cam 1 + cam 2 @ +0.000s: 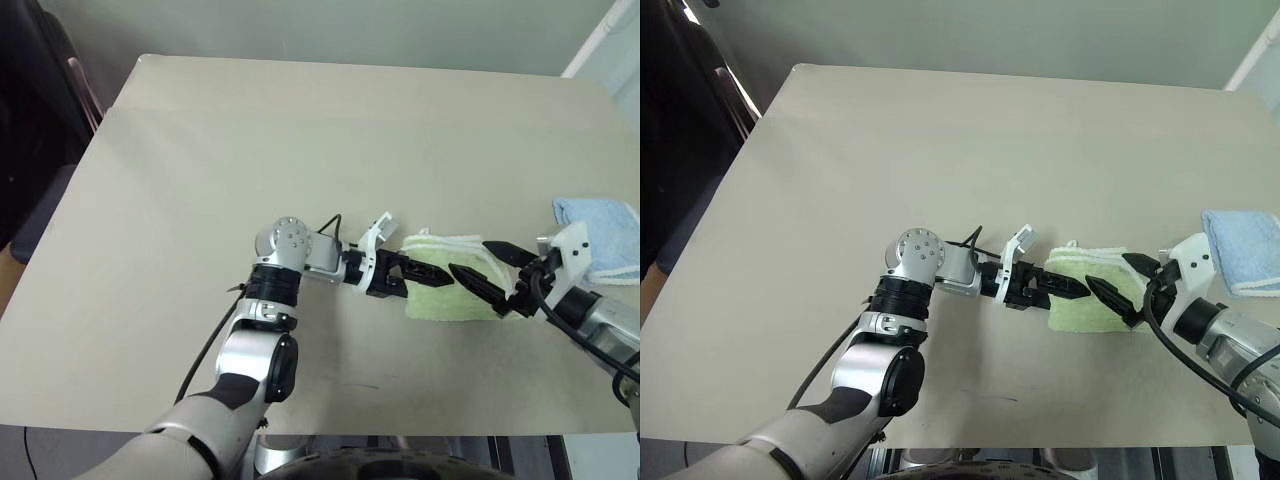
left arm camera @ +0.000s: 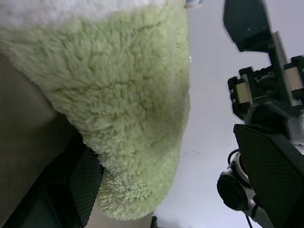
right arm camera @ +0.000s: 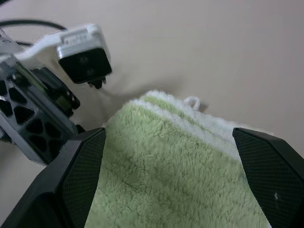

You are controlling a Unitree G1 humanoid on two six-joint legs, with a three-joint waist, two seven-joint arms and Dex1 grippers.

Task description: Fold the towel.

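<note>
Folded lime-green terry towel (image 1: 448, 290) on beige counter (image 1: 300, 140); left gripper (image 1: 1065, 287) and right gripper (image 1: 1118, 290) jaws wide, straddling it, gripping nothing.

Counting what sits in front of me: two cloths, one table, my two grippers.

I count one lime-green towel (image 1: 445, 290), folded into a thick pad with its white edging and a single small white loop tag (image 3: 191, 101). I count one pale blue cloth (image 1: 603, 233), near the table's right edge. That makes two cloths on one beige table (image 1: 300, 130). I have two grippers at the towel, my left gripper (image 1: 425, 271) and my right gripper (image 1: 487, 270), each with two black fingers spread wide, four fingers altogether.
</note>
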